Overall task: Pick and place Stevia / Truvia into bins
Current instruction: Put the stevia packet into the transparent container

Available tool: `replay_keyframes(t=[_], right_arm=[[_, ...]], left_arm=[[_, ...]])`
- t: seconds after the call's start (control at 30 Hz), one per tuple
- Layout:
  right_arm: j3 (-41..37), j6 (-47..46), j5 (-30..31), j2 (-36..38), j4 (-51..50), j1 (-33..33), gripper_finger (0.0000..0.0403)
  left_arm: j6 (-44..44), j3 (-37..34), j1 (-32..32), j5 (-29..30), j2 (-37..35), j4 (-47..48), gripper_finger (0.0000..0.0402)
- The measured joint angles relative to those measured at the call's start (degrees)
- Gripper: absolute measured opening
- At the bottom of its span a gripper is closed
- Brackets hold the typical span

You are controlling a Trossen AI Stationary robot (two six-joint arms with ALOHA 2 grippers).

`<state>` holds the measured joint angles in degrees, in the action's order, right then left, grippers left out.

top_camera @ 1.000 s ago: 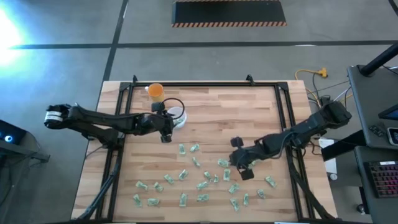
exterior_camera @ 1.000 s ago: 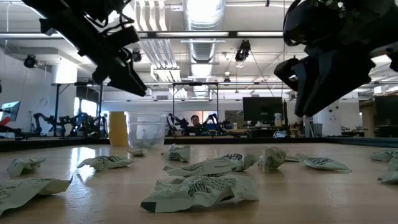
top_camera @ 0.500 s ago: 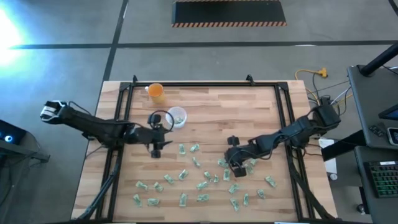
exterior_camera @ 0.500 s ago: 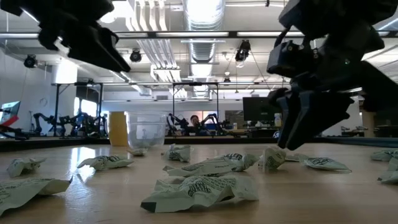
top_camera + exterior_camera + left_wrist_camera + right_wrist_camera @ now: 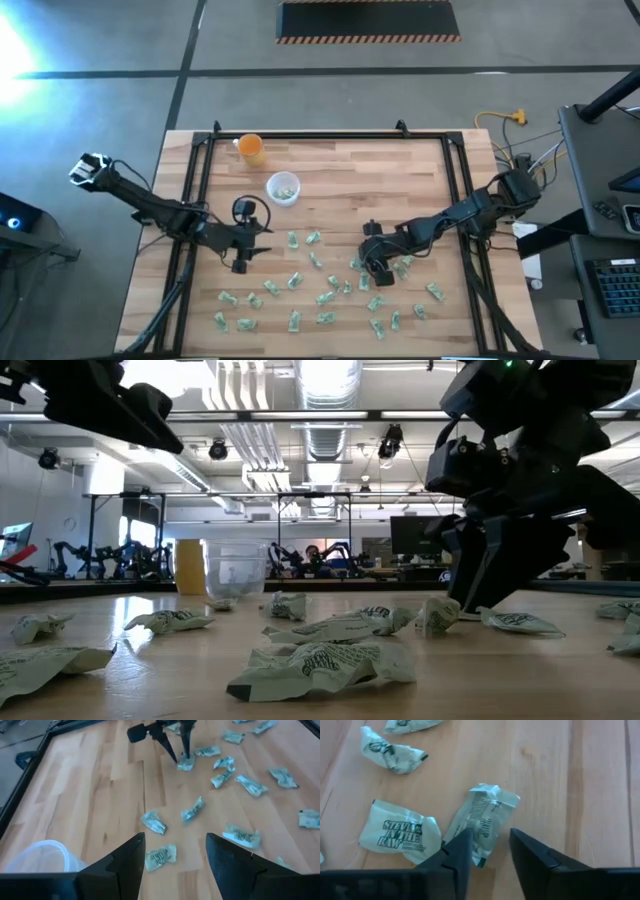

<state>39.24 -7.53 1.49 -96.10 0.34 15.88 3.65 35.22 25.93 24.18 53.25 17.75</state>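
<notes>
The right gripper (image 5: 377, 277) was low over the table, right above one crumpled Stevia sachet (image 5: 482, 820). Its two fingers (image 5: 532, 855) were a little apart, with nothing held between them, and the sachet poked out just in front of the tips. The sachet's long side ran nearly the same way the fingers pointed, so they would likely pinch it across its short side. Another sachet (image 5: 400, 832) lay just beside it and could get caught too. Many more were spread over the near half of the wooden table (image 5: 400, 180). The clear cup (image 5: 283, 188) stood well apart, toward the far left, with bare wood between. The left gripper (image 5: 240, 263) hung empty and partly open, nearer the cup, beside the black frame rail (image 5: 190, 215).
</notes>
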Motion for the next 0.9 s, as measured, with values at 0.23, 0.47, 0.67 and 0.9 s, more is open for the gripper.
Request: replay_keyframes(t=[0.23, 0.47, 0.67, 0.9], right_arm=[[0.0, 3.4, -0.4, 0.2, -0.3, 0.0, 0.0015], [1.4, 7.8, 3.0, 0.3, -0.2, 0.0, 0.0009], [6.4, 16.2, 12.7, 0.3, 0.9, -2.1, 0.0009], [11.6, 25.8, 16.4, 0.3, 9.5, -8.7, 0.0009]], left_arm=[[2.0, -0.3, 2.3, 0.4, 0.8, -0.3, 0.0192], [2.0, -0.3, 3.1, 0.6, 1.1, -0.2, 0.0192], [4.6, -0.8, 4.2, 0.3, 1.1, 0.8, 0.0192], [12.3, -2.9, 6.5, 0.1, 1.1, 3.9, 0.0192]])
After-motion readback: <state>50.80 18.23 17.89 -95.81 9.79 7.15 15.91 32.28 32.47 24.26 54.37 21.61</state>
